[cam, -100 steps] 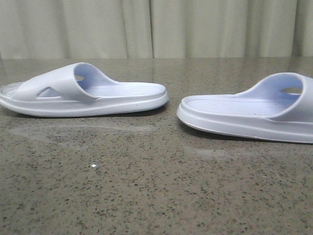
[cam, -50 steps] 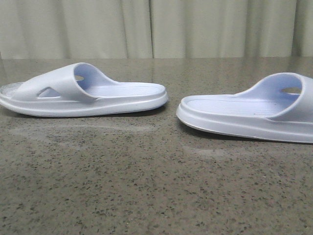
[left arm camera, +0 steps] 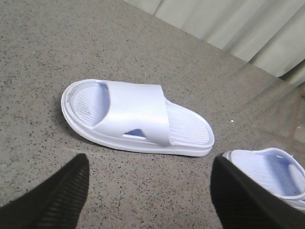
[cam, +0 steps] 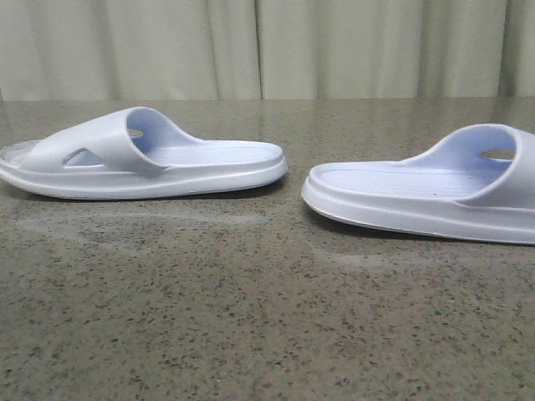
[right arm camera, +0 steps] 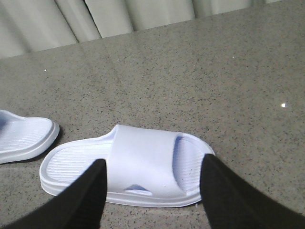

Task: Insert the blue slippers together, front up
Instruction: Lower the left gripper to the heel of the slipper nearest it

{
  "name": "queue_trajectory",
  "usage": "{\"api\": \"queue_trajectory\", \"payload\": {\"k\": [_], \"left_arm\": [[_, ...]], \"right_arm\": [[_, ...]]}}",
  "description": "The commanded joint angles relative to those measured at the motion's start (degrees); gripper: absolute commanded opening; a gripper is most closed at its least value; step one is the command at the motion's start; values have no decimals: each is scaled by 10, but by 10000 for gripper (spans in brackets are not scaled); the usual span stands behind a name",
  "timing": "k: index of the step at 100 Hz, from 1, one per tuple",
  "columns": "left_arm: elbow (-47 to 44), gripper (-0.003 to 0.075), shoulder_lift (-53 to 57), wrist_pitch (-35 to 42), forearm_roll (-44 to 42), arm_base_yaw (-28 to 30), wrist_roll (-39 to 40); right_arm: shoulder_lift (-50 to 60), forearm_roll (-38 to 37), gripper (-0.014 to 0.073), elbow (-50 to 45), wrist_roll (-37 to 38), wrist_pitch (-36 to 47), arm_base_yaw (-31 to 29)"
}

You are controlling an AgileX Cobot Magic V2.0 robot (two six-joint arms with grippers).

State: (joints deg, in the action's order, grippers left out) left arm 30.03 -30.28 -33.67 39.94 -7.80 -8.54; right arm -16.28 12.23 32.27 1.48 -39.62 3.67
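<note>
Two pale blue slippers lie flat on the speckled stone table, soles down, heels facing each other with a small gap between. The left slipper has its strap toward the table's left; the right slipper runs off the front view's right edge. My left gripper hovers open over bare table near the left slipper, not touching it; the right slipper's heel shows past one finger. My right gripper is open, its fingers either side of the right slipper's strap, apart from it. Neither gripper shows in the front view.
The grey speckled tabletop stretches broad in front of the slippers. Pale curtains hang behind the table's far edge. The left slipper's heel shows in the right wrist view.
A small bright glint on the table in front of the left slipper has gone. The slippers have not moved.
</note>
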Motion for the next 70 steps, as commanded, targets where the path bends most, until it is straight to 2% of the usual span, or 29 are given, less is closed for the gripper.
{"api": "queue_trajectory", "payload": {"k": [1, 22, 70], "left_arm": [[18, 529, -5, 39, 22, 0, 4], [16, 529, -33, 124, 25, 0, 59], [16, 529, -261, 179, 113, 0, 59]], "right_arm": [[-12, 5, 386, 20, -3, 52, 0], [-12, 8, 386, 20, -3, 60, 0], [-12, 10, 386, 20, -3, 58, 0]]}}
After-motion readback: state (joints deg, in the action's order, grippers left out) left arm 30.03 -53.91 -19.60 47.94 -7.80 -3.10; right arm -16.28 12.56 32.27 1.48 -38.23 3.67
